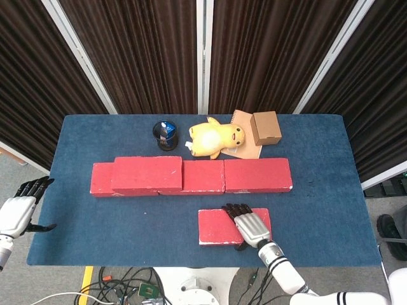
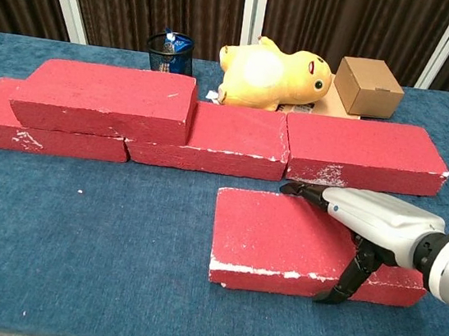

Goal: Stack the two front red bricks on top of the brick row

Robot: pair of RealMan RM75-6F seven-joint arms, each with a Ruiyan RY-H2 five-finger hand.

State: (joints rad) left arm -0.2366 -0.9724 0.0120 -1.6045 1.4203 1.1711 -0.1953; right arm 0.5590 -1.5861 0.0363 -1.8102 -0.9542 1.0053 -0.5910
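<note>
A single red brick lies flat near the table's front edge. My right hand lies over its right half, fingers stretched across the top to the far edge and thumb hooked down the front face, gripping it. Behind it runs the brick row, with another red brick stacked on its left part. Off the table's left edge, my left hand hangs with its fingers apart, holding nothing; the chest view does not show it.
Behind the row stand a black pen cup, a yellow plush toy and a cardboard box on a brown notebook. The blue table ends just in front of the gripped brick.
</note>
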